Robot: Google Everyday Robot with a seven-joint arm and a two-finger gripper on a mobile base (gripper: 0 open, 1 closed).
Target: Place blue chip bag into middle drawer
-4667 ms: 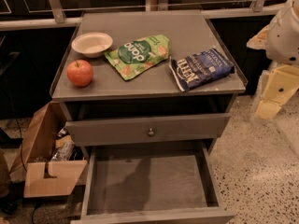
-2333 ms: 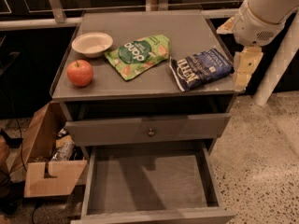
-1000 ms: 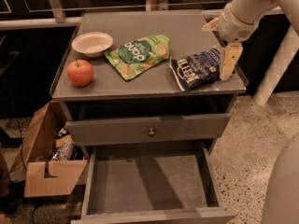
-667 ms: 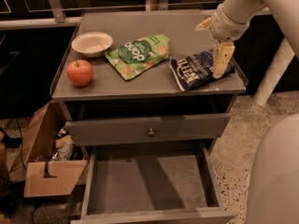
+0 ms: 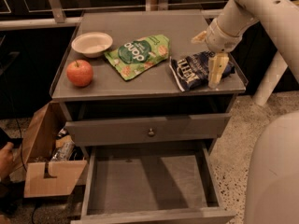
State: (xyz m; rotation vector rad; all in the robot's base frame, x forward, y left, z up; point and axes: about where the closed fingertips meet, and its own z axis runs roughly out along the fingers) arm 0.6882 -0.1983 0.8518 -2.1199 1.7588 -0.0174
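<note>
The blue chip bag [image 5: 194, 70] lies flat on the right side of the grey cabinet top [image 5: 140, 80], its white lettering facing up. My gripper [image 5: 216, 73] hangs from the arm at the upper right, fingers pointing down over the bag's right part. The middle drawer [image 5: 148, 183] is pulled out below, a wide shallow grey box with a bare floor.
A light green pouch [image 5: 138, 54], a white bowl [image 5: 92, 43] and a red apple [image 5: 80, 73] sit on the cabinet top. A closed drawer front with a round knob [image 5: 151, 132] is above the open drawer. An open cardboard box [image 5: 49, 164] stands at the left.
My arm has swung in from the right and the gripper has come over the blue chip bag. The bag and the drawer have not moved.
</note>
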